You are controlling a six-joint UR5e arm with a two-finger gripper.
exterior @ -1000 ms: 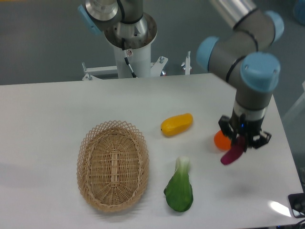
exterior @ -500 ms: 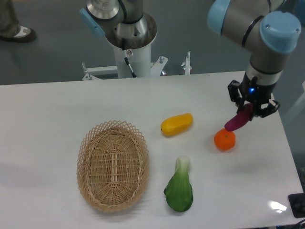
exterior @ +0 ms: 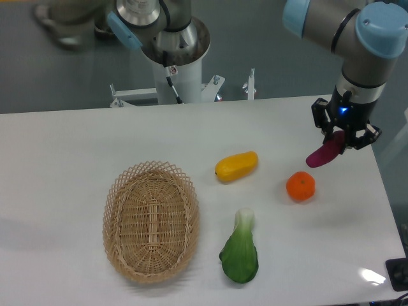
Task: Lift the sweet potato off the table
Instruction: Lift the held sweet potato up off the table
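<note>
The fingers (exterior: 338, 135) are clamped on the upper end of the sweet potato (exterior: 324, 155), which hangs tilted below and to the left of the gripper (exterior: 344, 135), clear of the table (exterior: 76, 140). No part of it looks to touch the surface, so the pick reads as done.

By its look the sweet potato is light, firm and stiff, so it should not bend or squash under the jaws. Its smooth, tapered skin could let it slide, and because it is held near one end and not at the middle, the free end may swing or pivot in the grip. A hold nearer the thick middle, across the narrow width, would be steadier.

Just below and to the left of the fingers lies the orange (exterior: 300, 187), apart from the sweet potato. Further left sits the yellow fruit (exterior: 236, 166), and lower left the bok choy (exterior: 240, 253). Farthest left is the wicker basket (exterior: 152, 220).

No brand, label or writing can be read on anything here; only a small blue light shows on the wrist above the fingers.
</note>
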